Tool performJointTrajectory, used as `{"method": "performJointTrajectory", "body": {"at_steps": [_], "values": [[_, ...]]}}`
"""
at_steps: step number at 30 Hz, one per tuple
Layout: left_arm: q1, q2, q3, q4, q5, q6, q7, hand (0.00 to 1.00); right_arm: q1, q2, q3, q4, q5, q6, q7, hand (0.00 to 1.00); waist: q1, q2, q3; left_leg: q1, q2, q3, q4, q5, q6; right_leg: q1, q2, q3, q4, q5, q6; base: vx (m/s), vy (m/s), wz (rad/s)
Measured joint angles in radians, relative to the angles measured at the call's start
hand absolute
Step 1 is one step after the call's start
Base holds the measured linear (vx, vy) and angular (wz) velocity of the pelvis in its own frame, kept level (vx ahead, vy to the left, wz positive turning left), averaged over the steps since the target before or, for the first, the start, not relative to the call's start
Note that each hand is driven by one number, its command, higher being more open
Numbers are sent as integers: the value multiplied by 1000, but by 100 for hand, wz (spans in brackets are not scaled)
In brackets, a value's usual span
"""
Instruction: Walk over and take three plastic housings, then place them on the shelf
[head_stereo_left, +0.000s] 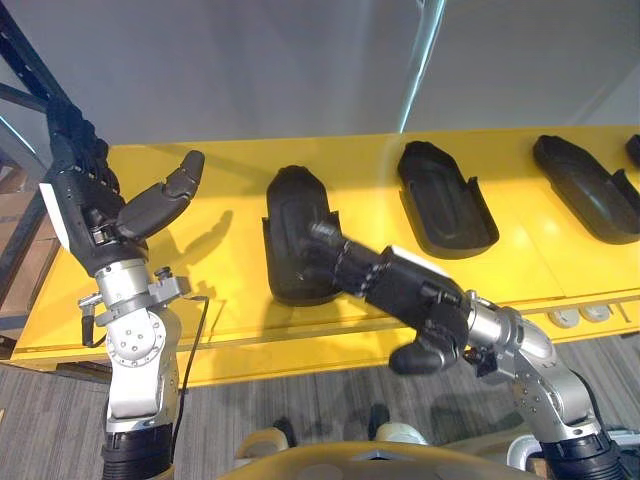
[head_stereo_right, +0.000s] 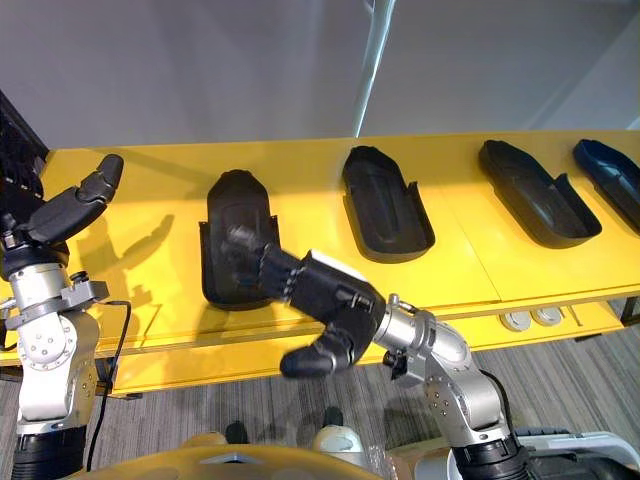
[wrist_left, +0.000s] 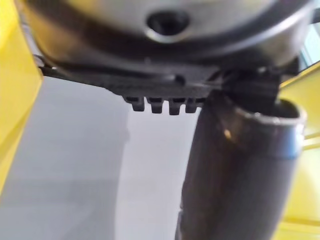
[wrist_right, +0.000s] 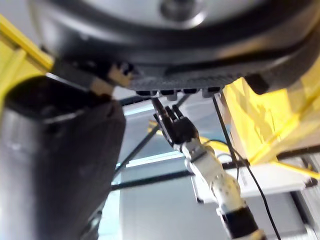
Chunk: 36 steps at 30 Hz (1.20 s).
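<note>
Several black plastic housings lie in a row on the yellow table (head_stereo_left: 230, 290). My right hand (head_stereo_left: 410, 290) reaches over the table's front edge to the leftmost housing (head_stereo_left: 290, 215); its straight fingers (head_stereo_left: 335, 250) are in the air over the housing's near right side and its thumb (head_stereo_left: 420, 355) hangs free below the edge. The second housing (head_stereo_left: 445, 195) and the third housing (head_stereo_left: 590, 185) lie untouched to the right, with one more housing (head_stereo_right: 612, 178) at the far right. My left hand (head_stereo_left: 140, 210) is raised open above the table's left end and holds nothing.
A dark shelf frame (head_stereo_left: 30, 60) stands at the far left with cardboard (head_stereo_left: 20, 250) behind it. A grey wall backs the table. Two white round fittings (head_stereo_left: 580, 315) sit on the table's front edge at the right. Grey floor lies below.
</note>
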Motion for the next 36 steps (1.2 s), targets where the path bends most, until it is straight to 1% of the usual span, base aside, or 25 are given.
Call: {"method": "performJointTrajectory", "body": {"at_steps": [1, 3, 6, 8, 11, 14, 17, 21, 23, 24, 25, 27, 30, 33, 36], "values": [[5, 0, 5, -3, 0, -16, -1, 100, 3, -5, 37, 10, 0, 8, 19, 100, 2, -1, -6, 2, -3, -6, -14, 6, -6, 0, 0, -3, 0, -3, -3, -28, -8, 15], [42, 0, 19, -44, 0, -27, -8, 100, 2, -7, 92, 37, -2, 24, 58, 100, 10, -1, -8, 17, -8, -11, -49, 26, -7, 0, -1, -4, 0, -6, -4, -41, -11, 7], [68, 0, 19, -64, 0, -35, -18, 100, 0, -11, 122, 73, -2, 24, 85, 100, 24, 2, -11, 25, -12, -20, -75, 44, -6, 0, -1, -12, 0, -6, -3, -28, -6, 8], [76, -1, 19, -66, 0, -35, -20, 100, -13, -28, 164, 95, -2, 26, 93, 100, 30, 1, -15, 35, -13, -26, -104, 63, -7, 2, 0, -23, 0, -7, -4, -42, -15, 13], [78, -2, 19, -66, 0, -35, -16, 100, -55, -30, 244, 135, -3, 50, 94, 100, 35, -7, -22, 41, -14, -35, -134, 87, -7, -2, 3, -32, 0, -8, -6, -47, -21, 9], [86, -5, 19, -66, 0, -36, -4, 100, -76, -10, 318, 176, -13, 68, 93, 100, 54, -8, -23, 43, -15, -36, -139, 91, -7, -1, 3, -32, 1, -11, -8, -44, -19, -1], [116, -11, 19, -66, 1, -43, 10, 100, -82, 18, 342, 228, -32, 68, 76, 100, 56, -7, -24, 38, -19, -44, -139, 95, -7, -1, 0, -36, 1, -21, -10, -32, -11, 7], [123, -38, 19, -65, 0, -43, 16, 100, -105, 17, 345, 323, -32, 52, 20, 100, 59, -7, -24, 33, -19, -54, -139, 100, -8, -2, 0, -45, 3, -25, -11, -23, -7, 8], [124, -38, 18, -65, 0, -43, 15, 100, -124, 22, 328, 382, -32, 23, -26, 100, 61, -7, -24, 32, -19, -60, -139, 103, -8, -2, 0, -50, 3, -25, -11, -17, -6, 6], [124, -38, 18, -65, 0, -43, 15, 100, -124, 28, 315, 390, -32, 20, -36, 100, 61, -7, -24, 31, -19, -62, -139, 104, -8, -1, 0, -53, 3, -25, -11, -3, -5, 7], [125, -39, 18, -65, 0, -44, 15, 100, -126, 40, 291, 408, -29, 1, -58, 100, 64, -7, -24, 31, -19, -64, -139, 106, -7, -1, 0, -54, 3, -25, -11, -6, -6, 4], [129, -43, 18, -65, 0, -44, 15, 100, -134, 56, 257, 423, -22, -22, -103, 100, 66, -6, -24, 31, -19, -64, -139, 110, 0, -1, 0, -54, 3, -25, -11, 0, 0, 0], [146, -54, 18, -61, 0, -44, 11, 100, -156, 87, 209, 450, 18, -61, -169, 100, 68, -6, -24, 32, -20, -66, -139, 111, 0, 0, -1, -56, 4, -25, -11, 0, 0, 0], [147, -77, 18, -47, -1, -44, 3, 100, -157, 123, 146, 460, 33, -94, -204, 100, 80, -3, -24, 33, -21, -70, -139, 112, 1, 1, -2, -58, 7, -25, -11, -8, 2, 2], [153, -79, 19, -27, -1, -44, 0, 100, -167, 126, 138, 465, 33, -103, -227, 100, 80, -1, -24, 34, -22, -73, -139, 114, 2, 2, -5, -60, 12, -26, -12, -4, 2, 1]]}}
